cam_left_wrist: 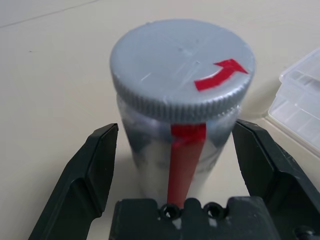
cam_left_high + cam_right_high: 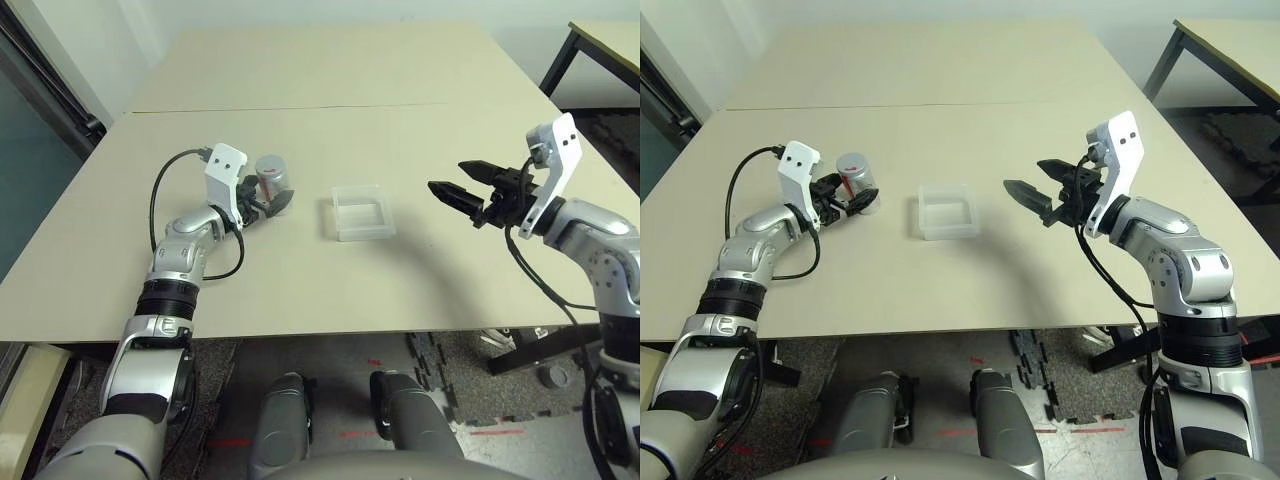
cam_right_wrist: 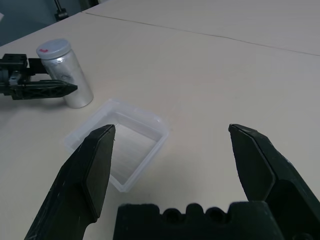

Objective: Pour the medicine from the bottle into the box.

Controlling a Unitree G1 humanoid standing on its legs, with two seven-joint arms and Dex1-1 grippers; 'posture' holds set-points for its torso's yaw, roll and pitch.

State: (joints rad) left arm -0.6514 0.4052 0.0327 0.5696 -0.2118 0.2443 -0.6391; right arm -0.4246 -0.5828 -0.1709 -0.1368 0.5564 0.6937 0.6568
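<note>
Pale and smooth, the table (image 2: 300,290) carried the bottle (image 2: 271,176) and the box (image 2: 362,214). Upright and capped, the bottle stood between the wide-open fingers of the left gripper (image 1: 175,132), to the robot's left of the box; contact with either finger could not be told. Its grey cap (image 1: 180,60) bore a curved red arrow, and a red stripe (image 1: 185,165) ran down its side; no words could be read. The right gripper (image 3: 172,132), also spread wide, held nothing and hung to the right of the clear, open box.
</note>
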